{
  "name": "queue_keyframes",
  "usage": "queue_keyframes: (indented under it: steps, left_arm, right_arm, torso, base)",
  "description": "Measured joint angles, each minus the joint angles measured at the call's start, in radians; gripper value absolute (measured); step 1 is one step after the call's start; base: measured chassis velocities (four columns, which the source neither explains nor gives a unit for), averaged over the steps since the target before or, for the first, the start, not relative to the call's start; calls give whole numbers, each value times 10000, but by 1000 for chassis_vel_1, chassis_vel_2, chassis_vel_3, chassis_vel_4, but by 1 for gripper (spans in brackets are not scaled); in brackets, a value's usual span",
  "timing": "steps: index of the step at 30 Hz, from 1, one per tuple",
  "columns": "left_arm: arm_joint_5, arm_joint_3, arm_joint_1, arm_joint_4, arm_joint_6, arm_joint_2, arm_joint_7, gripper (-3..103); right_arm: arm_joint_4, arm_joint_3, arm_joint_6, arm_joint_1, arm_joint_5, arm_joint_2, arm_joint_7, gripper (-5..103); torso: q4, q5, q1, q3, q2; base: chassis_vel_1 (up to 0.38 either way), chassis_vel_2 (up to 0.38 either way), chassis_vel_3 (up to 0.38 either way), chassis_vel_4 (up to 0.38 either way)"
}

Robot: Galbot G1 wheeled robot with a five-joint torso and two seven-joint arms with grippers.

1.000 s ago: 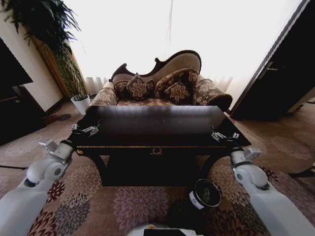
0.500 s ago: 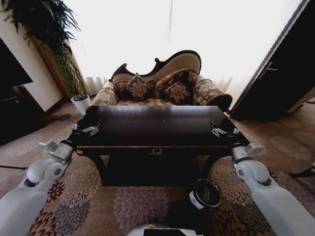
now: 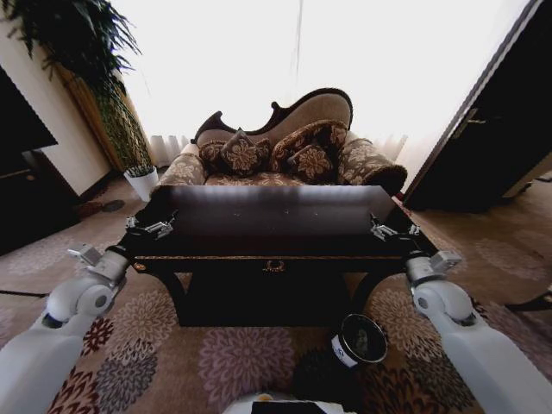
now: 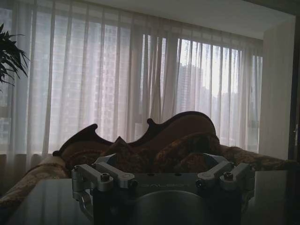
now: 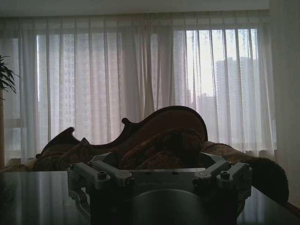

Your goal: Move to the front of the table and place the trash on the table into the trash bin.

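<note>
The robot stands squarely before the table (image 3: 276, 226), its right gripper (image 3: 390, 231) having edged slightly upward at the table's right front corner; left gripper (image 3: 153, 228) hovers at the left corner. Both claws spread open, empty. No trash visible on the tabletop; the trash bin (image 3: 360, 340) sits below the table's front edge.

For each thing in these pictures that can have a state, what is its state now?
Table: upright; no trash visible on its glossy top.
Trash bin: on the carpet by the table's front right leg, standing upright, its opening facing up.
Left gripper: at the table's left front corner, jaws open, holding nothing.
Right gripper: at the right front corner, jaws open, holding nothing.
</note>
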Motion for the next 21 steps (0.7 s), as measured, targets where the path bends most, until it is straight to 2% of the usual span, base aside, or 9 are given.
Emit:
queue_keyframes:
  steps: [21]
  left_arm:
    - [0, 0, 0, 0, 0, 0, 0, 100]
  right_arm:
    - [4, 11, 13, -10, -10, 11, -3, 100]
  torso:
    - [0, 0, 1, 0, 0]
  base:
    - [21, -21, -22, 21]
